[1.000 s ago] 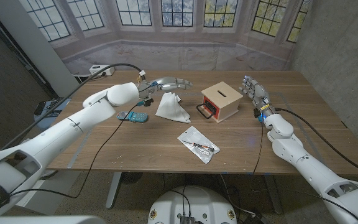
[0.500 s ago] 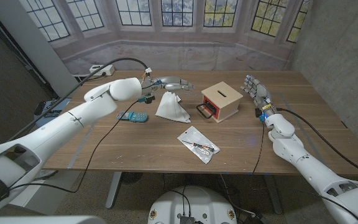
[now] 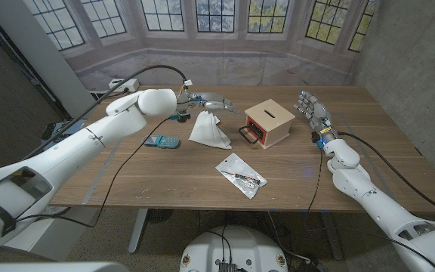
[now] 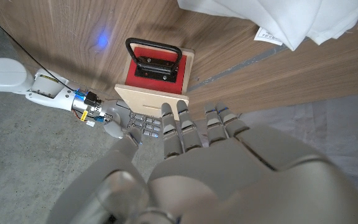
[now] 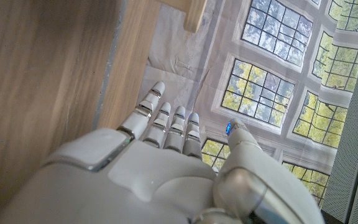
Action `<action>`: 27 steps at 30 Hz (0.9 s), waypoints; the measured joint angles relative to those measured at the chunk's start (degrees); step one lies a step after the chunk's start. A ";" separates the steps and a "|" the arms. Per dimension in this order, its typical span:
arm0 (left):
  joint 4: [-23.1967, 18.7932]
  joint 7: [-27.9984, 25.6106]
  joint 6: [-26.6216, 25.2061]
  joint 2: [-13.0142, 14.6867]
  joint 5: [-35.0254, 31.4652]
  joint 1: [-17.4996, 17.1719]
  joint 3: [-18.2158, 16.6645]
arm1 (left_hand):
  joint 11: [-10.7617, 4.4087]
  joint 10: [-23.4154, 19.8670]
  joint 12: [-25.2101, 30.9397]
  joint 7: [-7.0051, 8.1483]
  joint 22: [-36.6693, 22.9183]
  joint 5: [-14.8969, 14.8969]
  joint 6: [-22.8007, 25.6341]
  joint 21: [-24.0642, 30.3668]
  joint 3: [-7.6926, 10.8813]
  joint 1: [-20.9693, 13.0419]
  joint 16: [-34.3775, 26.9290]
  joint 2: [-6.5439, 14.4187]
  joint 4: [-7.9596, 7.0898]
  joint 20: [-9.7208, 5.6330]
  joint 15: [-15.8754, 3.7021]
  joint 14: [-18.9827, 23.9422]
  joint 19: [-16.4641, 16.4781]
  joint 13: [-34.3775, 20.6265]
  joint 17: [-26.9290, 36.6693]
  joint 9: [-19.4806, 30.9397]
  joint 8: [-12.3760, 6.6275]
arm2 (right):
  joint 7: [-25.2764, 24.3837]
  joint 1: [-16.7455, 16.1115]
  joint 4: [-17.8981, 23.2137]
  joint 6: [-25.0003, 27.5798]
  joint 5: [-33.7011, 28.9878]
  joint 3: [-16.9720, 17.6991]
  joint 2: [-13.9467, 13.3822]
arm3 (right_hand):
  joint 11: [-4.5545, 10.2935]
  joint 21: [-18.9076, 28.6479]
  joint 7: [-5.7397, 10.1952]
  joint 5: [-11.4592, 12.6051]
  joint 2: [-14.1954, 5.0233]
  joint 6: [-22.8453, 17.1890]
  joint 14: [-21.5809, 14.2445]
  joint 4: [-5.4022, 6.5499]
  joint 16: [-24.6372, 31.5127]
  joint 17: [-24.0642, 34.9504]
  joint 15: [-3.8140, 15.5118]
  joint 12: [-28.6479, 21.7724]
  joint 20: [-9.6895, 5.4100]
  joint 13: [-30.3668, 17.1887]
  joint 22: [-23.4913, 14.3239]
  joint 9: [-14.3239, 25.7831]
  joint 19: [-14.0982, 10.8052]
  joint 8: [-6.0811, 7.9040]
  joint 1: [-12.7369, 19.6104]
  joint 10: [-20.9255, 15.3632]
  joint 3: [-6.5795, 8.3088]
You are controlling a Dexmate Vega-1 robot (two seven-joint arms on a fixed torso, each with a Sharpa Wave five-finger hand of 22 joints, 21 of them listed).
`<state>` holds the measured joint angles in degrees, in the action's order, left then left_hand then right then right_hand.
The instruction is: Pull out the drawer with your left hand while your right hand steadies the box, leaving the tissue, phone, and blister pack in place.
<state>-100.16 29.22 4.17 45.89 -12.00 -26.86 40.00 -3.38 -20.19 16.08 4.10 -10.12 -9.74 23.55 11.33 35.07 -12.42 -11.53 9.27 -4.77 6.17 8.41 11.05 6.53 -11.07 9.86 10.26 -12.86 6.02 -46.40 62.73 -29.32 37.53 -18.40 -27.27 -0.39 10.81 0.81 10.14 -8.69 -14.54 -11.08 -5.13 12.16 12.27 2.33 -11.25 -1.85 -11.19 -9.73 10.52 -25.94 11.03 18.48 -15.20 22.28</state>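
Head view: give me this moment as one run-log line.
left robot hand: open, above tissue | right robot hand: open, beside box, apart | drawer: closed | phone, blister pack: untouched

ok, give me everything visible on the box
The box is small, of pale plywood-like wood, with a slot cut in its top. Its red drawer front carries a black handle and sits about flush, so the drawer looks closed. It stands upright on the table, turned at an angle, right of the tissue and beyond the blister pack. Nothing touches it: the right hand is open beside it, the left hand open above the tissue.
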 measured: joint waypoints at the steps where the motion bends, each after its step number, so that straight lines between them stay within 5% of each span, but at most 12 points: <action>1: -0.16 0.72 -0.50 -0.40 -0.31 0.91 0.63 | 0.00 0.00 -0.01 0.00 0.00 0.00 0.00 0.00 -0.16 0.00 0.00 0.00 -0.16 0.09 0.00 0.00 -0.09 0.00 0.00 0.00 0.27 | 0.00 -0.24 0.28 -0.02 0.15 0.08 -0.12 | 0.00 0.00 0.00 0.00 0.01 0.00 0.00 0.00 0.00 0.00 0.00 0.00 0.00 0.00 0.00 0.00 0.00 0.00 -0.01 0.00 0.00; 27: -4.10 9.11 -6.03 -0.63 -4.75 5.48 3.66 | -1.61 -3.75 -0.01 0.71 -0.16 0.00 1.33 0.39 -0.62 3.11 0.00 -0.57 -2.53 0.60 -0.05 2.29 0.43 0.01 0.02 0.29 0.79 | -1.85 -3.01 4.15 0.64 0.10 0.85 -1.62 | 0.00 0.00 -0.20 0.00 0.58 -0.21 0.00 1.19 0.00 0.13 0.00 0.00 0.31 -0.01 0.00 0.00 0.31 0.00 -1.82 0.00 -1.18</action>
<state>-104.26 38.33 -1.85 45.26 -16.75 -21.38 43.65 -4.99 -23.94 16.07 4.81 -10.28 -9.74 24.88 11.72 34.44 -9.31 -11.53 8.69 -7.30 6.77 8.37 13.34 6.96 -11.06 9.87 10.55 -12.07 4.17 -49.40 66.88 -28.68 37.63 -17.54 -28.89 -0.38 10.81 0.61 10.14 -8.11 -14.75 -11.08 -3.94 12.16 12.39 2.33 -11.25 -1.53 -11.20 -9.73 10.52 -25.63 11.03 16.65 -15.21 21.09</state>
